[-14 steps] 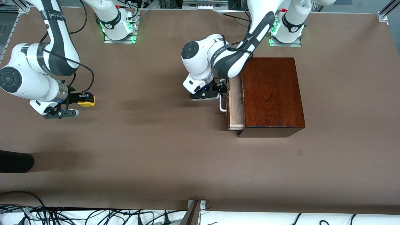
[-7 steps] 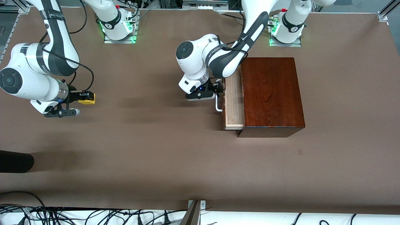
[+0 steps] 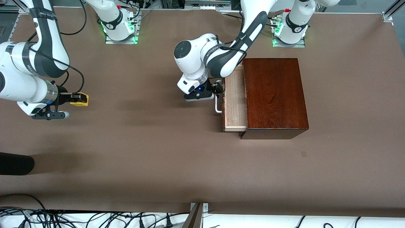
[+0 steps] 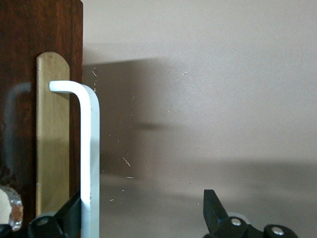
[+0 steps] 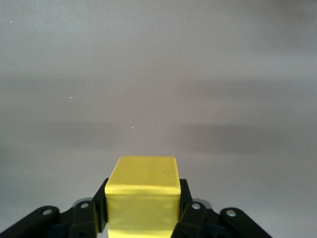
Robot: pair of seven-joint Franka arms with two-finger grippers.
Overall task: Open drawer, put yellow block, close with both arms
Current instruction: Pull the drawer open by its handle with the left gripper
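The drawer [image 3: 234, 104] stands partly pulled out of the dark mahogany box [image 3: 275, 95], its pale wood tray showing. My left gripper [image 3: 219, 90] is at the white bar handle [image 3: 217, 107]. In the left wrist view the gripper [image 4: 142, 208] is open wide, with one finger [image 4: 73, 210] tucked between the handle [image 4: 90, 148] and the drawer front [image 4: 20, 59]. My right gripper [image 3: 73, 98] is shut on the yellow block [image 3: 80, 99] and holds it above the table at the right arm's end. The block [image 5: 143, 183] sits between the black fingers of the gripper [image 5: 143, 210].
A black object [image 3: 15, 163] lies at the table's edge toward the right arm's end, nearer to the front camera. Cables [image 3: 63, 218] run along the near edge. Bare brown table [image 3: 152, 126] lies between the right gripper and the drawer.
The drawer has slid farther out of the box, with my left gripper moving along at the handle. My right gripper has shifted with the yellow block toward the right arm's end of the table.
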